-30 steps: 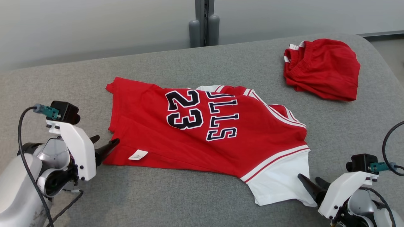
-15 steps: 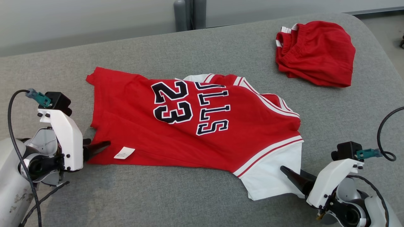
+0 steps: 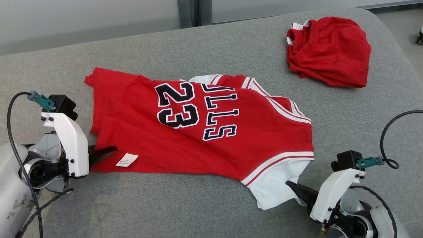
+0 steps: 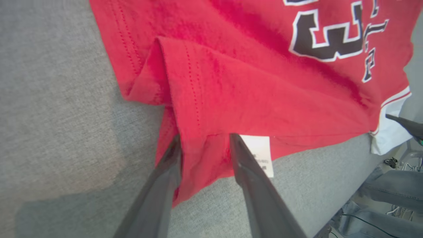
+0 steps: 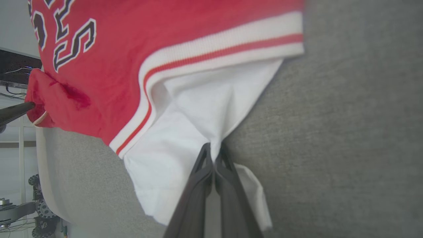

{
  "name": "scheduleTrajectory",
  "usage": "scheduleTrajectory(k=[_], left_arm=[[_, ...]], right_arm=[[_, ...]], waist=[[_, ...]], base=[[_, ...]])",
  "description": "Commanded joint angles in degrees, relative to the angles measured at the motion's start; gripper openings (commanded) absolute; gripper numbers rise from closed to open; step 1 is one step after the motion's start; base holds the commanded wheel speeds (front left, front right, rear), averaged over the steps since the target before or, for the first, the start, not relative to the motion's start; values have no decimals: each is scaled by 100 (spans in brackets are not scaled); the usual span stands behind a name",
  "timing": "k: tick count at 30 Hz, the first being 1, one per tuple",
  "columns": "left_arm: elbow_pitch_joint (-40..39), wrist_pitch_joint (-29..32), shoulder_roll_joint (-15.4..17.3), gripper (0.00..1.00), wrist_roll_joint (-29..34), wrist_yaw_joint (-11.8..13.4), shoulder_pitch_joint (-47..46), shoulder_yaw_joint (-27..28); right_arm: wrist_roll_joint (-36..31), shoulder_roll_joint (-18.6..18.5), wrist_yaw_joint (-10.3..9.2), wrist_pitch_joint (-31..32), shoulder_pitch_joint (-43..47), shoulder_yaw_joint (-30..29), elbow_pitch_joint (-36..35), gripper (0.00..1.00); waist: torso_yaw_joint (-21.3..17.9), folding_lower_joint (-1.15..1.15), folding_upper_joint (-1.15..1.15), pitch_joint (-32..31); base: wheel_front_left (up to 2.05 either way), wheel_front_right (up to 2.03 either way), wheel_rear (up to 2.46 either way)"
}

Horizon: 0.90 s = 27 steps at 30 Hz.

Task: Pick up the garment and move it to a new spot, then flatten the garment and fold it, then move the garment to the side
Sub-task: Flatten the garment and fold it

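Observation:
The garment (image 3: 198,132), a red jersey with "23", black lettering and white sleeves, lies spread and creased on the grey padded table (image 3: 165,205). My left gripper (image 3: 110,151) is at its near left hem corner. In the left wrist view its fingers (image 4: 205,137) stand apart, astride the folded red hem beside a white label (image 4: 261,152), so it is open. My right gripper (image 3: 290,185) is at the near white sleeve. The right wrist view shows it (image 5: 214,147) shut, pinching the white sleeve cloth (image 5: 185,132).
A crumpled pair of red shorts (image 3: 330,53) lies at the far right of the table. The table's rounded right edge (image 3: 401,59) is close behind it. A person's jeans-clad legs (image 4: 390,188) show beyond the table's near edge.
The head camera has shifted. My right gripper has closed on the white sleeve, which now bunches towards it. My left gripper's fingers have slid onto the hem corner.

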Motion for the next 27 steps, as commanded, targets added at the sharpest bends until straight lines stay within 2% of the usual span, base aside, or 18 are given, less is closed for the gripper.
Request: scheduleTrajectory(k=[1,2,3,14,18,21,22,27], left_arm=[[-32,-57,56,47,-97,-5,-154,-34],[-37,-68,74,15,-139,-5,-144,-64],[-41,-81,85,0,-188,-5,-141,-102],[-192,-266,238,0,-530,-5,-110,-399],[-445,-564,382,0,-622,-5,12,-431],[-754,-876,585,0,-719,-5,164,-377],[-1017,-1140,758,0,-755,-5,315,-325],[-1792,-1750,1190,0,-963,-5,784,-130]], right_arm=[[57,49,2,49,132,128,76,0],[76,30,2,45,141,149,66,0],[113,9,2,40,149,180,50,0],[505,-212,2,-208,272,246,-238,0],[722,-344,3,-409,432,149,-498,0],[960,-417,3,-541,581,104,-772,0],[1160,-497,3,-608,700,69,-1012,0],[1547,-762,3,-901,1009,-85,-1626,0]], waist=[[11,0,0,-13],[16,0,0,-25],[19,0,0,-39],[83,0,0,-353],[110,0,0,-551],[125,0,0,-707],[141,0,0,-787],[251,0,0,-896]], base=[[0,0,0],[0,0,0],[0,0,0],[0,0,0],[0,0,0],[0,0,0],[0,0,0],[0,0,0]])
